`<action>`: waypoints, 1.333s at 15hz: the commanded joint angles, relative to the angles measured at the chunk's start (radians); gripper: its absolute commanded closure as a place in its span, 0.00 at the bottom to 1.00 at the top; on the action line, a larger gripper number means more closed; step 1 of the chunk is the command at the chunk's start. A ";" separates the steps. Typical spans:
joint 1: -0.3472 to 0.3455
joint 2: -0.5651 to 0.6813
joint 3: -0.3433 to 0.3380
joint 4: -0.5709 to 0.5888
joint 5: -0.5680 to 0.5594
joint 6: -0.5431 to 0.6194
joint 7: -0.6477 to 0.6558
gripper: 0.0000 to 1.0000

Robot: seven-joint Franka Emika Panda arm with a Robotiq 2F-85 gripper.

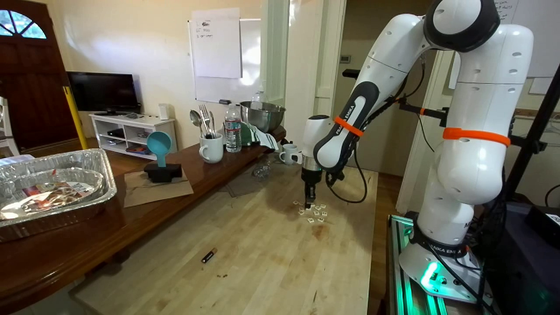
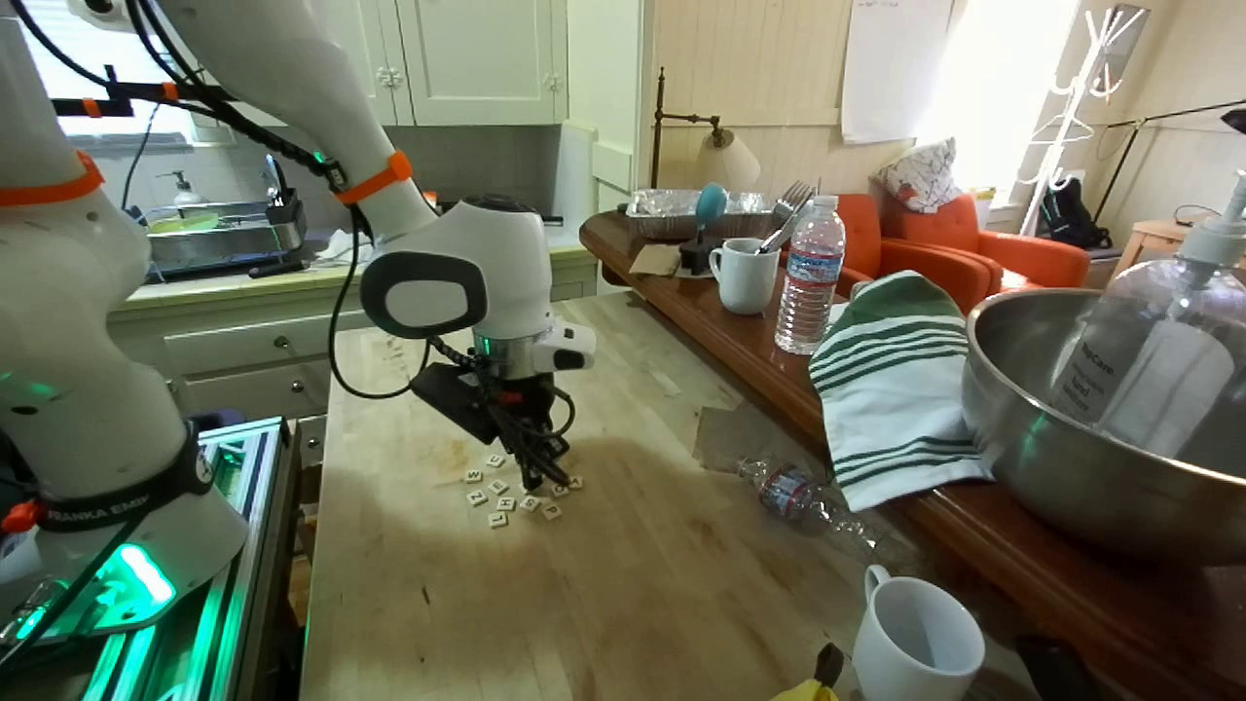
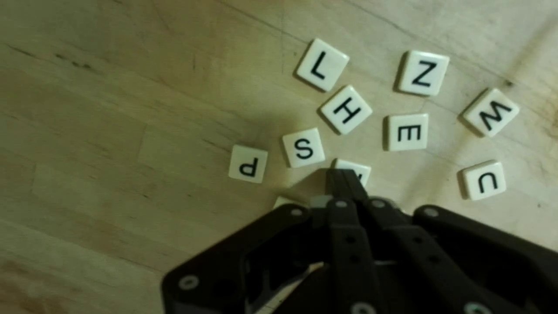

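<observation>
My gripper [image 3: 344,176] points down over the wooden table, its two fingertips together, with nothing visible between them. It also shows in both exterior views [image 1: 309,204] [image 2: 532,479], low among several small white letter tiles [image 1: 316,213] [image 2: 505,504]. In the wrist view a tile [image 3: 354,165] lies under the fingertips, its letter mostly covered. The S tile [image 3: 304,148] and P tile [image 3: 248,164] lie beside it. The H [image 3: 347,110], L [image 3: 322,65], E [image 3: 408,132], Z [image 3: 423,73], W [image 3: 491,112] and U [image 3: 484,180] tiles lie farther out. Other tiles are partly hidden behind the gripper. I cannot tell whether the fingertips touch a tile.
A battery [image 1: 209,255] lies on the table [image 1: 262,271]. A crumpled plastic bottle [image 2: 798,497], a white mug [image 2: 915,633] and a yellow dark-tipped thing [image 2: 810,689] are near the raised brown counter [image 1: 192,179]. The counter bears a metal bowl [image 2: 1032,438], upright bottle [image 1: 232,129] and cutlery mug [image 1: 211,148].
</observation>
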 commanded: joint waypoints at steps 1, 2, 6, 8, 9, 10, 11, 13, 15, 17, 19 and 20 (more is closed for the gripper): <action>-0.014 0.048 0.009 0.009 -0.003 0.064 0.157 1.00; -0.013 0.053 0.009 0.012 -0.003 0.065 0.194 1.00; -0.010 0.066 0.014 0.028 0.022 0.051 0.314 1.00; -0.010 0.074 0.016 0.038 0.047 0.048 0.365 1.00; -0.009 0.077 0.017 0.042 0.059 0.052 0.388 1.00; -0.009 0.079 0.021 0.045 0.079 0.053 0.404 1.00; -0.007 0.084 0.022 0.050 0.086 0.054 0.427 1.00; -0.005 0.094 0.022 0.060 0.089 0.053 0.473 1.00; -0.004 0.104 0.014 0.071 0.068 0.056 0.537 1.00; -0.004 0.112 0.002 0.079 0.046 0.061 0.606 1.00; -0.004 0.116 -0.007 0.087 0.035 0.056 0.662 1.00; -0.004 0.118 -0.010 0.090 0.033 0.052 0.685 1.00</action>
